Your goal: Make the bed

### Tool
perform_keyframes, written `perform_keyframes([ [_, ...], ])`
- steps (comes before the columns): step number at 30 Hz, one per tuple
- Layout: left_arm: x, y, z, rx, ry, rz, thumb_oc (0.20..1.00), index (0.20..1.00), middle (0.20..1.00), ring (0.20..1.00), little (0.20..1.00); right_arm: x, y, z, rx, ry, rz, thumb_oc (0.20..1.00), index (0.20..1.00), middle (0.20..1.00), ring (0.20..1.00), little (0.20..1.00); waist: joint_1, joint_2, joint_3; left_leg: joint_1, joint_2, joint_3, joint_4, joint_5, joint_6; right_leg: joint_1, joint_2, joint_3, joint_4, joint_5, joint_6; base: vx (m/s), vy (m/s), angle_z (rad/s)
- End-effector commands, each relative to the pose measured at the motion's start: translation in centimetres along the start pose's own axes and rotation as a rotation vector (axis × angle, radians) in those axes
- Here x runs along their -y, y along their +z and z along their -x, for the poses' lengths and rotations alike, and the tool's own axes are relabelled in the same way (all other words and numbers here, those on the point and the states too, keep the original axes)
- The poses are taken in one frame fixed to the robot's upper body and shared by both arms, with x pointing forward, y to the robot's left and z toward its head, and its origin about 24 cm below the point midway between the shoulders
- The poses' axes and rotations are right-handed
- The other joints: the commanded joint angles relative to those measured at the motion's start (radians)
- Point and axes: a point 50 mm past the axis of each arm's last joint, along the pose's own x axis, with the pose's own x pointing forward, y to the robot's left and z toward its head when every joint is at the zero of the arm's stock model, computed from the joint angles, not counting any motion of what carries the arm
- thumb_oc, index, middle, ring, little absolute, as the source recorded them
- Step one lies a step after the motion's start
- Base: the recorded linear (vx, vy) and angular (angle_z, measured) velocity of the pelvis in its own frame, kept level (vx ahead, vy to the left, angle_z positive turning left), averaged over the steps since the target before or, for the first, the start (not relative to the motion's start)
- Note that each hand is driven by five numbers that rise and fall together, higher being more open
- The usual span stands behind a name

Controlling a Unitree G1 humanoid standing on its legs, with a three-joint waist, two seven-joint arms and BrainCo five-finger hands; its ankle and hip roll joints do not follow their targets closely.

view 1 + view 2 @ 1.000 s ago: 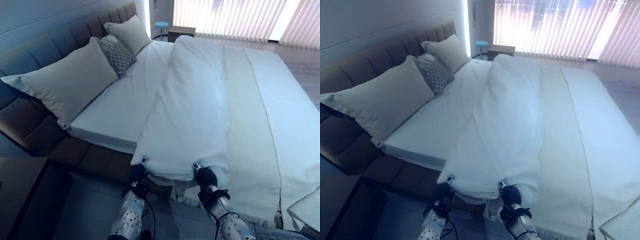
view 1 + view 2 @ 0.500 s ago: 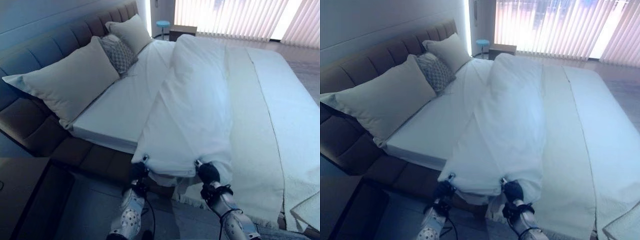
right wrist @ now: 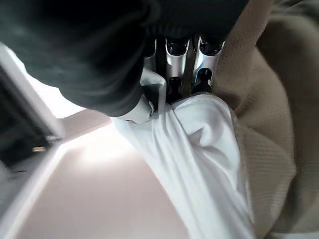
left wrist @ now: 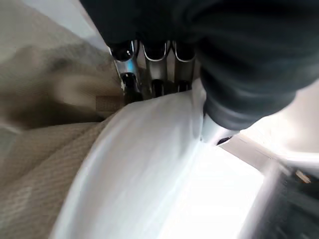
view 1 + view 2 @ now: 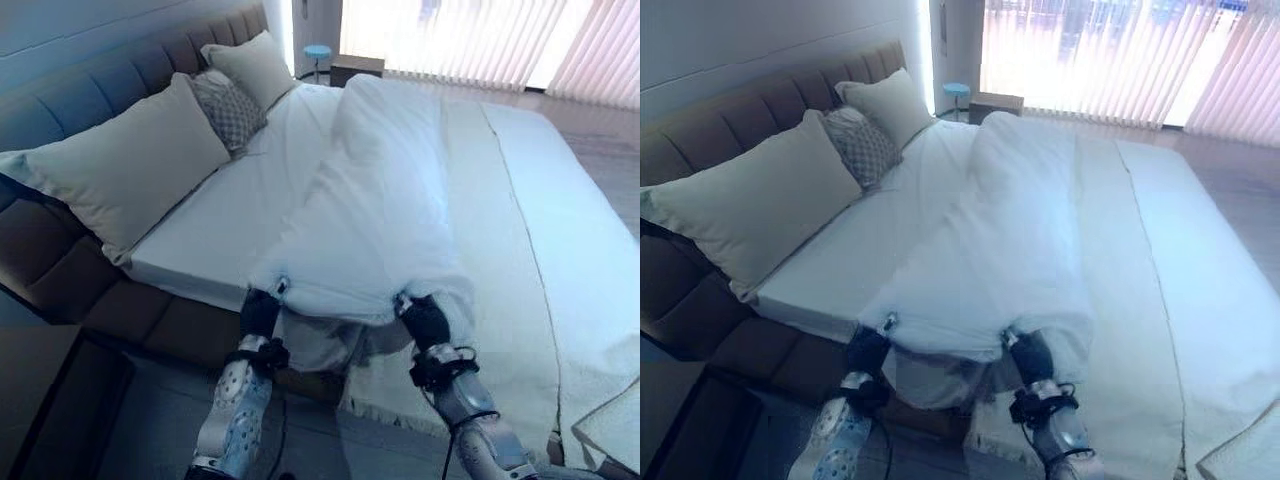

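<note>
We see the white bunched duvet [image 5: 385,200] draped over both dark-covered hands, left [image 5: 259,311] and right [image 5: 425,320], hiding their fingertips; the cream knitted blanket's [image 5: 610,420] corner runs past the edge.

White duvet [image 5: 385,210] over a white sheet [image 5: 240,215]; beside it a cream, perhaps beige, woven blanket [image 5: 500,260]. 2 plain cream pillows [image 5: 125,165], 1 grey diamond-patterned cushion [image 5: 228,108]. Headboard [image 5: 60,95] dark grey-brown. Stool [image 5: 317,50] blue.
</note>
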Motion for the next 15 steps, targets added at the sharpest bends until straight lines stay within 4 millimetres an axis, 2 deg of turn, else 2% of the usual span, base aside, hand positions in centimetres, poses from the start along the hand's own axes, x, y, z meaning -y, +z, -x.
perform_keyframes([
  [1,-8.1,3.7,0.1,0.165,0.332,-0.042,0.200,0.200,0.200,0.200,0.200,5.9,-1.8,1.9,-0.099,-0.232,-0.012,0.200,0.200,0.200,0.200,0.200,0.006,0.012,-0.026,-0.069,-0.001,0.054,-0.017,-0.016,-0.022,-0.070,-0.057,0.038,-0.052,0.101,0.116,-0.18,-0.027,-0.02],
  [2,-9.1,1.4,0.2,0.047,0.370,-0.080,0.200,0.200,0.200,0.200,0.200,6.5,-4.8,2.3,-0.246,-0.269,-0.040,0.200,0.200,0.200,0.200,0.200,0.011,0.015,-0.010,-0.087,0.001,0.054,-0.017,-0.009,-0.025,-0.088,-0.058,0.034,-0.055,0.106,0.116,-0.19,-0.012,-0.02],
  [3,-9.6,-0.3,0.2,-0.047,0.390,-0.117,0.200,0.200,0.200,0.200,0.200,6.8,-5.7,2.0,-0.309,-0.269,-0.039,0.200,0.200,0.200,0.200,0.200,0.015,0.018,0.006,-0.109,0.000,0.053,-0.017,-0.001,-0.026,-0.106,-0.057,0.034,-0.056,0.112,0.115,-0.18,0.012,-0.02],
  [4,-10.2,-2.9,0.5,-0.191,0.424,-0.134,0.200,0.200,0.200,0.200,0.200,7.7,-7.7,2.2,-0.444,-0.293,0.016,0.200,0.200,0.200,0.200,0.200,0.018,0.026,0.026,-0.136,0.000,0.054,-0.017,0.010,-0.026,-0.133,-0.058,0.030,-0.056,0.122,0.112,-0.18,0.026,-0.03],
  [5,-10.4,-4.4,0.9,-0.270,0.426,-0.131,0.200,0.200,0.200,0.200,0.200,8.1,-8.1,1.8,-0.490,-0.320,0.059,0.200,0.200,0.200,0.200,0.200,0.020,0.032,0.043,-0.151,-0.002,0.051,-0.017,0.015,-0.026,-0.147,-0.058,0.028,-0.056,0.127,0.111,-0.15,0.043,0.00],
  [6,-11.3,-7.2,2.0,-0.437,0.485,-0.140,0.200,0.200,0.200,0.200,0.200,8.4,-8.7,1.6,-0.539,-0.346,0.074,0.200,0.200,0.200,0.200,0.200,0.021,0.040,0.056,-0.172,-0.002,0.054,-0.017,0.023,-0.027,-0.167,-0.059,0.024,-0.058,0.133,0.111,-0.13,0.050,-0.01],
  [7,-11.4,-8.4,2.3,-0.519,0.515,-0.132,0.200,0.200,0.200,0.200,0.200,8.7,-9.2,1.2,-0.587,-0.386,0.103,0.200,0.200,0.200,0.200,0.200,0.019,0.046,0.079,-0.194,-0.003,0.053,-0.017,0.030,-0.027,-0.190,-0.059,0.024,-0.060,0.142,0.109,-0.14,0.063,-0.02],
  [9,-12.0,-9.4,2.7,-0.619,0.572,-0.150,0.200,0.200,0.200,0.200,0.200,8.8,-9.3,0.4,-0.619,-0.436,0.135,0.200,0.200,0.200,0.200,0.200,0.015,0.053,0.104,-0.238,-0.003,0.058,-0.017,0.045,-0.031,-0.233,-0.059,0.027,-0.073,0.164,0.108,-0.11,0.063,-0.06],
  [12,-11.8,-9.2,2.1,-0.608,0.599,-0.107,0.200,0.200,0.200,0.200,0.200,8.5,-9.0,-0.6,-0.616,-0.474,0.155,0.200,0.200,0.200,0.200,0.200,0.014,0.056,0.118,-0.269,-0.004,0.066,-0.017,0.054,-0.036,-0.259,-0.057,0.029,-0.090,0.182,0.109,-0.01,0.039,-0.11],
  [13,-11.3,-8.4,0.9,-0.559,0.599,-0.083,0.200,0.200,0.200,0.200,0.200,7.6,-8.5,-1.7,-0.581,-0.466,0.125,0.200,0.200,0.200,0.200,0.200,0.013,0.052,0.132,-0.295,-0.001,0.076,-0.017,0.058,-0.041,-0.283,-0.055,0.035,-0.107,0.198,0.111,0.01,0.029,-0.06],
  [15,-10.6,-7.6,-0.3,-0.517,0.552,-0.126,0.200,0.200,0.200,0.200,0.200,7.7,-8.2,-2.2,-0.560,-0.497,0.081,0.200,0.200,0.200,0.200,0.200,0.014,0.054,0.139,-0.316,0.001,0.085,-0.017,0.058,-0.045,-0.302,-0.059,0.039,-0.118,0.206,0.117,0.02,0.047,-0.08],
])
